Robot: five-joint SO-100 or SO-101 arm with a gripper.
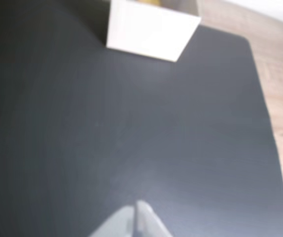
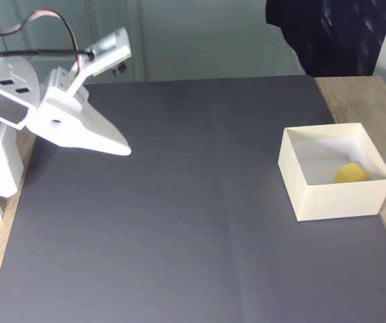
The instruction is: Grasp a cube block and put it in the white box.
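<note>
Sitting inside the white box (image 2: 327, 198) at the right of the fixed view, the cube block (image 2: 350, 173) is resting there while the hand (image 2: 120, 147), fingers together and empty, is hovering well apart.

In the fixed view, a mat (image 2: 179, 222) covers the worktop (image 2: 354, 94). The white box (image 2: 334, 198) sits on the mat's right side, holding the cube block (image 2: 350, 173). The pincer (image 2: 122, 148) hangs far left, well apart.
</note>
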